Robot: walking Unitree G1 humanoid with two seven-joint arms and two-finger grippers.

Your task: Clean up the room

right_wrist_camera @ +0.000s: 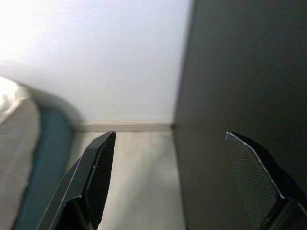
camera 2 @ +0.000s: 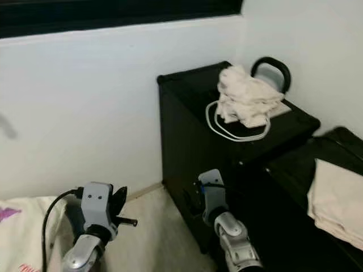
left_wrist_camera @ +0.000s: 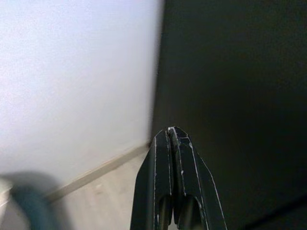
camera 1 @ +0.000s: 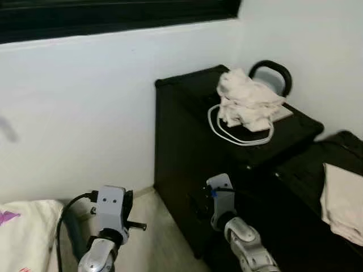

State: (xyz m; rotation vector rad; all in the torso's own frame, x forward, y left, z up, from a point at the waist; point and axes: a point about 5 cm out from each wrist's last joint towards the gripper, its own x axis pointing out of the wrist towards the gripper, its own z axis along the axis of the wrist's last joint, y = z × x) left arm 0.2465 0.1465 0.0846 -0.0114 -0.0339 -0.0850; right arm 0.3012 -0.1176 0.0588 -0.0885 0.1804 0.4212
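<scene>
A crumpled white cloth (camera 1: 247,102) lies on top of a tall black cabinet (camera 1: 187,147) in the corner, with a white cable (camera 1: 227,131) looped beside it and a black arched handle (camera 1: 272,71) behind it. A folded beige cloth (camera 1: 343,201) rests on a lower black surface (camera 1: 303,175) to the right. My left gripper (left_wrist_camera: 171,132) is shut with nothing in it, low near the cabinet's side and the wall. My right gripper (right_wrist_camera: 170,136) is open and holds nothing, low in front of the cabinet's edge. Both silver wrists, left (camera 1: 110,207) and right (camera 1: 220,190), sit at the bottom of the head views.
White wall (camera 1: 85,113) runs behind, with a dark window band (camera 1: 113,14) above. White bedding with a pink print (camera 1: 22,232) is at the lower left. Pale floor (camera 1: 159,238) lies between bed and cabinet, edged by a skirting board (right_wrist_camera: 124,126).
</scene>
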